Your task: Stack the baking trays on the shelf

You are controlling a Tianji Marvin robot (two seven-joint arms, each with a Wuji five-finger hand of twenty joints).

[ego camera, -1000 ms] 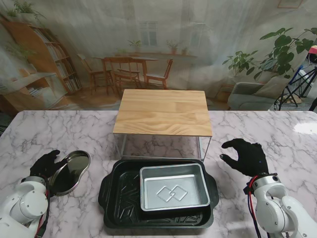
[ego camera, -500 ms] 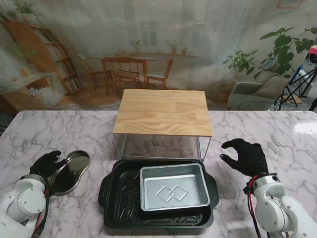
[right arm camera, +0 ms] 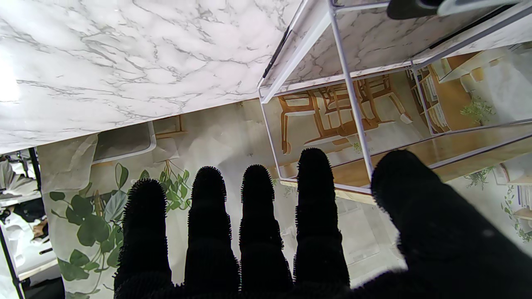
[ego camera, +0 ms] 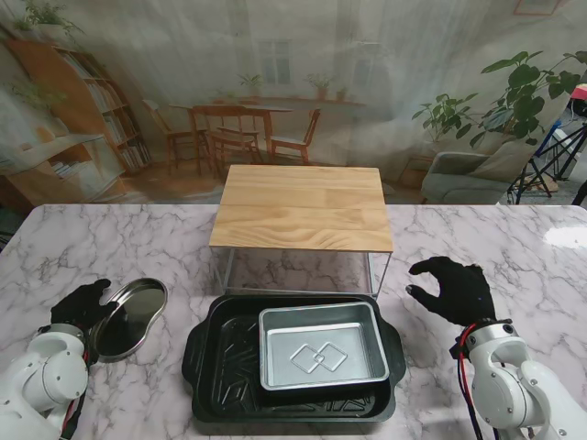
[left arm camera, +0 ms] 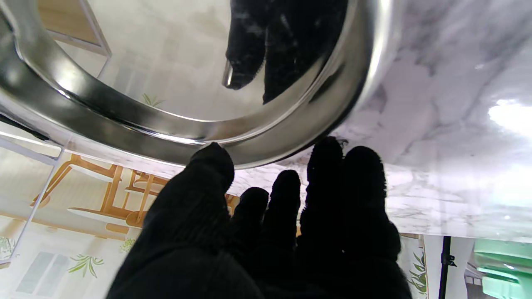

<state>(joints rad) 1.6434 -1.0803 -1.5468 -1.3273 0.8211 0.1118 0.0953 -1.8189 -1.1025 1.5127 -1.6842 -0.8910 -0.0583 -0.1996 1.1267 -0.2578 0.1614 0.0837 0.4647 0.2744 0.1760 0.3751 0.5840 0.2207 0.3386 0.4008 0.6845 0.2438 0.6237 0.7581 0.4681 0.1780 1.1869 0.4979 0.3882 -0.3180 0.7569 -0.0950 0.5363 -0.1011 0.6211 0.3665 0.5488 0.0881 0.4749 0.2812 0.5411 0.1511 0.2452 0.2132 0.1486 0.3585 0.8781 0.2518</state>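
The shelf (ego camera: pixel 302 209), a wooden top on thin white wire legs, stands on the marble tabletop (ego camera: pixel 119 238) and serves as the landmark here. Just in front of the shelf, nearer to me, lies the black baking tray (ego camera: pixel 206 362), and the smaller silver baking tray (ego camera: pixel 321 353) sits inside it, towards its right side. Nothing rests on the shelf's wooden top.

To the left of the shelf and nearer to me, the round steel tray (ego camera: pixel 128 316) lies flat on the tabletop. The left robot hand (ego camera: pixel 81 305) is at that tray's near-left rim; in the left wrist view its thumb (left arm camera: pixel 210 166) touches the shiny rim (left arm camera: pixel 232 141) while the other fingers are outside it, so it appears not to be grasping the tray yet, though the contact at the rim is hard to see.

To the right of the shelf, beside its front right leg (right arm camera: pixel 353 108), the right robot hand (ego camera: pixel 456 289) hovers released, fingers (right arm camera: pixel 257 199) spread apart and holding nothing, clear of the black baking tray.
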